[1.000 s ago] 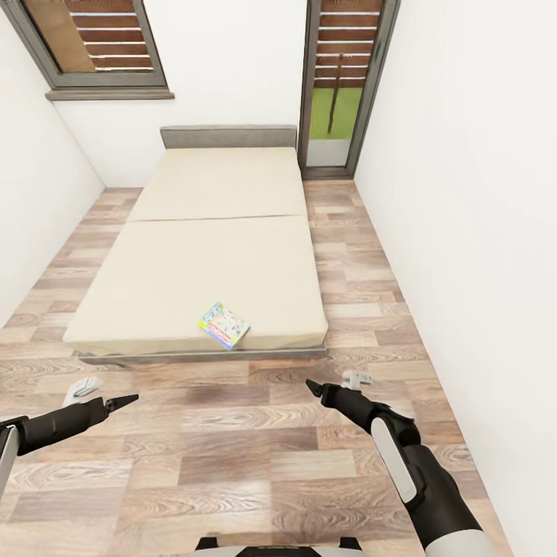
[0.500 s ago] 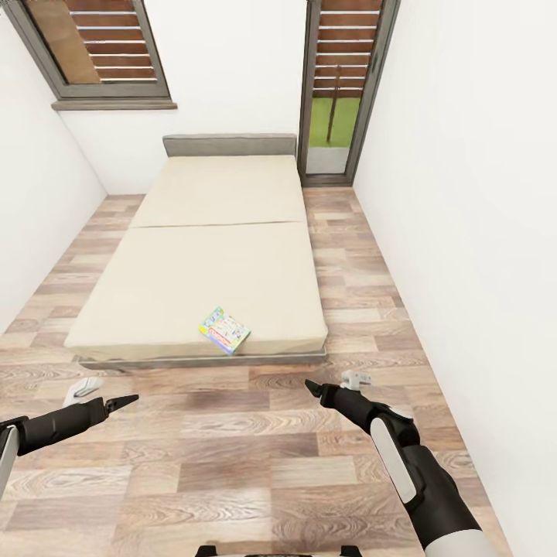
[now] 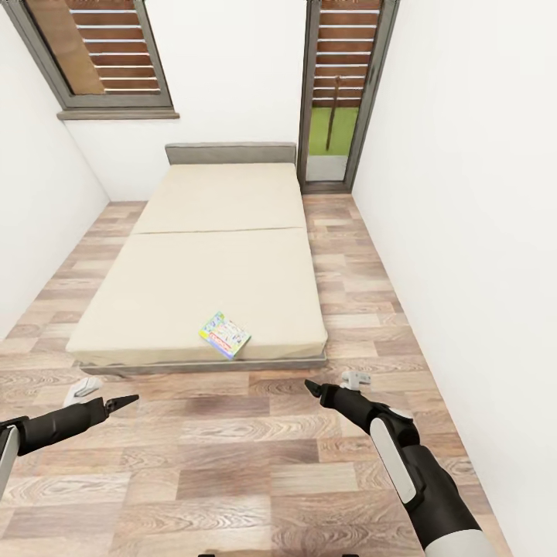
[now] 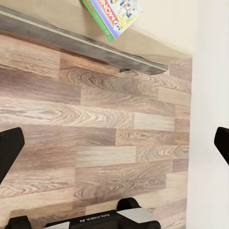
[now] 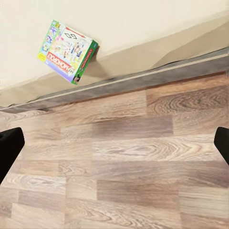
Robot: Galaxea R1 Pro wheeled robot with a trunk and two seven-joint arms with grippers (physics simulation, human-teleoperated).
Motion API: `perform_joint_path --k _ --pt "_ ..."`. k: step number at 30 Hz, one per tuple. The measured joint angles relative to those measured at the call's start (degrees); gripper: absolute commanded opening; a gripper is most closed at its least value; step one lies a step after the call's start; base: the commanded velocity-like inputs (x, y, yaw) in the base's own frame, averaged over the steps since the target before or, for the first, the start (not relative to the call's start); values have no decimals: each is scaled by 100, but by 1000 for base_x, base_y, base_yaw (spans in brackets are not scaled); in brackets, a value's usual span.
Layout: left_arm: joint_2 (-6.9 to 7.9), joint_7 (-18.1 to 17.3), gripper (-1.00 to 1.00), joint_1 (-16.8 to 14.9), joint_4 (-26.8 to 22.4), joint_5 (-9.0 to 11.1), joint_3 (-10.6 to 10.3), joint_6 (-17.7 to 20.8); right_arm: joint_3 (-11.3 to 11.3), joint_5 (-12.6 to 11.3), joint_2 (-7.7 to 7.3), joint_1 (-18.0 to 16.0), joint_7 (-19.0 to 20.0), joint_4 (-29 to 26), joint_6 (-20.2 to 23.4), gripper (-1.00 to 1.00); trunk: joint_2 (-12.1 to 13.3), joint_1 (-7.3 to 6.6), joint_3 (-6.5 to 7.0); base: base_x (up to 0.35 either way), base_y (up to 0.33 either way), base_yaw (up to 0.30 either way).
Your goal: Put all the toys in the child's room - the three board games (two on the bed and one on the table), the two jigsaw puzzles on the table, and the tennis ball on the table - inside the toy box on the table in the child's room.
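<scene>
Head view: the left gripper (image 3: 128,401) sits at the lower left of the frame and the right gripper (image 3: 311,386) just right of centre near the bottom, both hanging over the wood floor (image 3: 247,456) and holding nothing. In the wrist views each pincer's two dark fingertips stand at opposite edges of the frame, so both are wide apart. Just beyond the grippers, across a strip of bare planks, the near edge of the bed (image 3: 155,309) runs through the middle of the frame, a cream mattress on a dark grey frame. One board game (image 3: 224,334) lies flat on the mattress close to that near edge, slightly right of centre and turned at an angle; the right wrist view shows its colourful lid and green side (image 5: 67,51). Two small white parts of the robot's own arms show against the floor, one at the lower left (image 3: 81,388) and one beside the right gripper (image 3: 357,378). White walls close both sides; a window (image 3: 100,54) is at the upper left and a glazed door (image 3: 340,93) at the upper right.
</scene>
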Motion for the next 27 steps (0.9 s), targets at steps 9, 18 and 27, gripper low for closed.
perform_joint_path --k 9,18,27 --pt "0 0 100 0 0 0 -2 0 1 0 2 0 -2 0 -1 100 0 0 86 0 0 0" --pt "0 0 100 0 0 0 -3 0 1 0 3 0 -2 0 -1 100 0 0 172 0 0 0" --pt "0 0 100 0 0 0 -3 0 1 0 7 0 -2 0 -1 100 0 0 258 0 0 0"
